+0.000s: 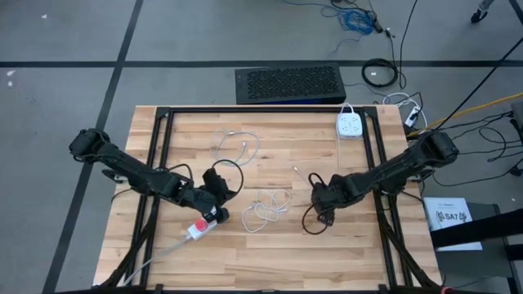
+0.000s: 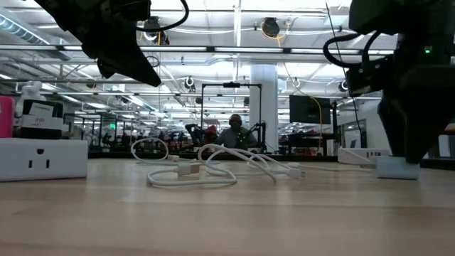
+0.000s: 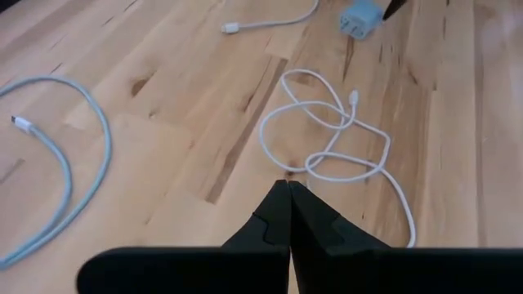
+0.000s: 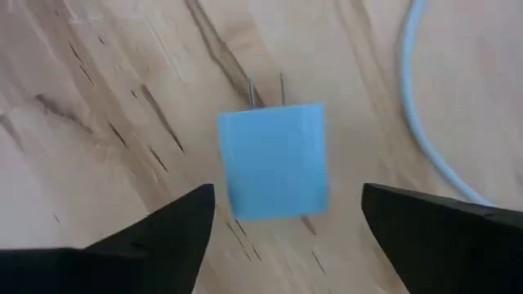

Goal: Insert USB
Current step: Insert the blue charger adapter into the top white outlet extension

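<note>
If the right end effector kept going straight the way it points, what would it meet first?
Most likely the blue charger lying on the table, between the open fingers of the right end effector; how far off it is is unclear.

In the high view, the right gripper (image 1: 321, 198) covers the blue charger (image 4: 274, 161), so the charger does not show there. In the right wrist view the metal prongs of the charger are blurred, and a pale cable (image 4: 433, 139) is cut off by the picture's edge. In the low view the arms are cut off at the top, and the person (image 2: 234, 132) far behind the table is too small to tell more. The ends of the white cable (image 1: 265, 208) are too small to tell the connector type.
</note>
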Controlling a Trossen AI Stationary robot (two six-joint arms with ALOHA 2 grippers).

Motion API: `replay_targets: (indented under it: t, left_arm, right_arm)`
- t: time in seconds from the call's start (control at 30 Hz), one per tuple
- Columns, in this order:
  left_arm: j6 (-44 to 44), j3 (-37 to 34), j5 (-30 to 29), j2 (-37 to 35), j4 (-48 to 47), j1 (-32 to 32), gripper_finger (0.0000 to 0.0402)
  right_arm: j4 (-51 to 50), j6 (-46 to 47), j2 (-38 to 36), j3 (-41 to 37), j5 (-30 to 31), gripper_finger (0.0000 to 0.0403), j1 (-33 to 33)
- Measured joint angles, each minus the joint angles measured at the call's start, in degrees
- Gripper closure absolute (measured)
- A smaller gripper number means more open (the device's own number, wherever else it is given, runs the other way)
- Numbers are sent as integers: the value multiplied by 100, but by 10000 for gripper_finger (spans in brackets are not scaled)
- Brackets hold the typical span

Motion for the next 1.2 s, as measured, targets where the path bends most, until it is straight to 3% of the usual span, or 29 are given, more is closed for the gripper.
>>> replay_targets:
  t: [0.13, 0.27, 0.37, 0.6, 0.67, 0.73, 0.87, 1.03, 1.2]
  left_arm:
    - [36, 2, 0, 0, 2, -3, 402]
    - [40, 2, 0, 0, 0, -3, 402]
    - [41, 2, 0, 0, 0, -3, 402]
    - [142, 2, 0, 0, 0, -3, 402]
    - [171, 2, 0, 0, 0, -3, 402]
    - [174, 2, -2, 0, 0, -3, 402]
    - [178, 4, 13, 0, -18, -14, 402]
    - [176, 4, 121, 0, -107, -27, 402]
    - [174, 4, 122, 0, -127, -81, 401]
  right_arm:
    - [554, 85, 0, -235, -92, 99, -4]
    - [546, 240, -2, -361, -72, 132, -35]
    - [581, 266, -14, -517, 1, 189, -39]
    - [563, 164, -78, -658, 67, 363, -167]
    - [478, 125, -117, -561, 58, 392, -197]
    - [349, 47, -206, -443, -29, 388, -219]
    - [175, -175, -363, -256, -216, 341, -229]
    - [278, -861, -469, -111, -272, 261, -227]
    - [60, -1854, -479, -71, 42, 171, -274]
